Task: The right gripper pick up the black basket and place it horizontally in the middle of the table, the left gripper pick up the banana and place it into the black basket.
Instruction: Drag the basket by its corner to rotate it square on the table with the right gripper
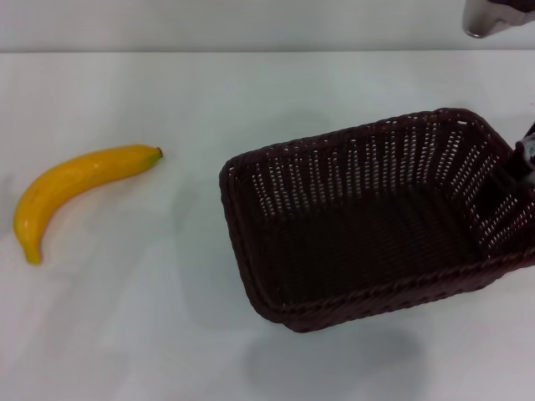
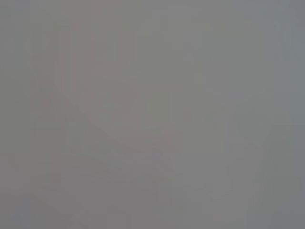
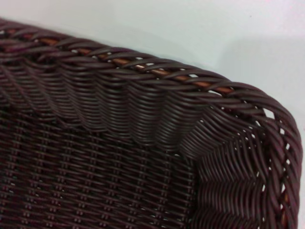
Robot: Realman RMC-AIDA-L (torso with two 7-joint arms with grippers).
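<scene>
Head view: the black basket (image 1: 368, 219) occupies the centre-right of the frame, tilted, its right end raised and its lower-left corner nearest the table (image 1: 251, 92). A soft shadow lies on the table under it, at lower centre. Basket interior holds nothing.

The right gripper (image 1: 523, 160) shows only as a small dark part at the right edge of the frame, against the basket's right-end wall. Whether its fingers are apart or together: cannot tell, since the frame edge cuts them off. A shiny silver-grey metal part (image 1: 485, 18) sits at the upper right corner.

The banana (image 1: 73, 190) lies flat on the table at mid-left of the frame, well apart from the basket, dark tip toward upper right, tapered stem end toward lower left.

Right wrist view: close on 1 basket corner (image 3: 200, 129), braided rim and inner weave, white table beyond it.

Left wrist view: uniform grey field, nothing identifiable. Left gripper does not appear in any of the 3 views.
</scene>
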